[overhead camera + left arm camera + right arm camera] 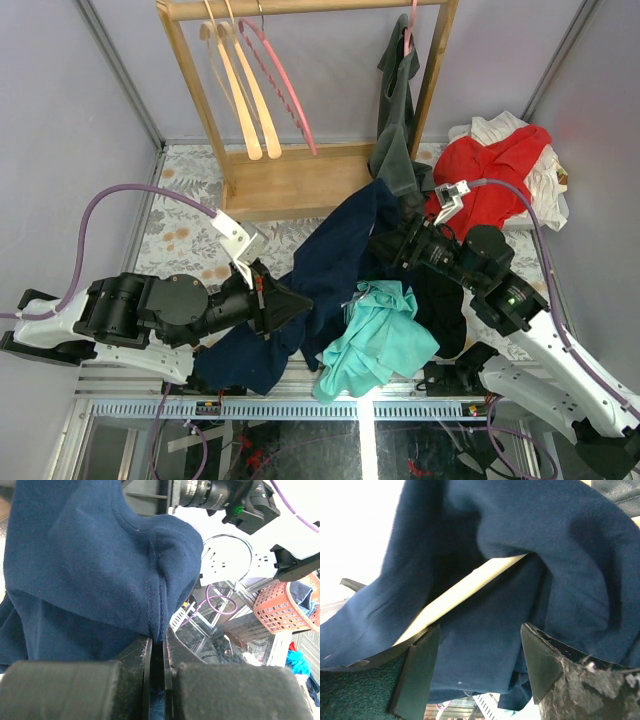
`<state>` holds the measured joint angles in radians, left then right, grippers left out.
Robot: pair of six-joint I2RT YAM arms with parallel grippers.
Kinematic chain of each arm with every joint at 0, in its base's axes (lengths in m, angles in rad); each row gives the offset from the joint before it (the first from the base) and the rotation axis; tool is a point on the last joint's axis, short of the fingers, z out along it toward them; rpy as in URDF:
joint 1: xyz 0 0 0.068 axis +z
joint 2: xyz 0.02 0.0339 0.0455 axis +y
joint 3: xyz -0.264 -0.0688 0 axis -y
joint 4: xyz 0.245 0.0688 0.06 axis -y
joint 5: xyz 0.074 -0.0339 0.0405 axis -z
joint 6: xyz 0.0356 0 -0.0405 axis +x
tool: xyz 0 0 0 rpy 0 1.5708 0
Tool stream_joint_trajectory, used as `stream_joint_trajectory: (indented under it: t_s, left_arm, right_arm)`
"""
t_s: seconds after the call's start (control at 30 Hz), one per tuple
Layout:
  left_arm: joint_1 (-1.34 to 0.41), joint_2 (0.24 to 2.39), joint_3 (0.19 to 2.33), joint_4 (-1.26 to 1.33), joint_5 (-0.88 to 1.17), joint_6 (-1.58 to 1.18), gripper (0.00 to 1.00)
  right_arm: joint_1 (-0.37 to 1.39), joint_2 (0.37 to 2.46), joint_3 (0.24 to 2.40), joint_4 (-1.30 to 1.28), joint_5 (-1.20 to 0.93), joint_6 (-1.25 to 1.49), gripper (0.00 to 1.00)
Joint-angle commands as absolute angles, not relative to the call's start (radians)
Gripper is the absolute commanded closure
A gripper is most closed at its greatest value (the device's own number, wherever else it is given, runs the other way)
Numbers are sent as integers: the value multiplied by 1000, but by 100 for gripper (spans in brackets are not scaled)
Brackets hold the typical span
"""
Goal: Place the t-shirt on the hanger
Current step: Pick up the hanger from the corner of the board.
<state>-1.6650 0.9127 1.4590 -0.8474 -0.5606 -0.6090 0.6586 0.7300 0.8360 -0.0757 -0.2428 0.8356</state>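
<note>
Floral table; left gripper pinching t-shirt; right gripper spread wide near hanger.

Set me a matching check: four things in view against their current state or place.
Things:
1. left hand
2. right hand
3. hanger
4. teal top

States or places:
A. crumpled at the table's near edge
B. shut on the t-shirt
C. open, fingers apart
D. partly covered by navy cloth

Pairs: 1-B, 2-C, 3-D, 4-A
</note>
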Motion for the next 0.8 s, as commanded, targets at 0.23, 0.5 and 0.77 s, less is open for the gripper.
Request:
stream_joint_trajectory:
  t_s: [0.23,0.5,0.77]
  left_arm:
    - [-2233,877,1481,-693,-524,-538,100]
    - [-2234,858,1490,-671,-470,-510,100]
    - [-2234,825,1479,-654,-450,-498,100]
  right_arm:
    - [655,764,811,65,-223,892,33]
    - [655,826,826,95,-189,892,31]
    - [655,847,793,152,-108,894,62]
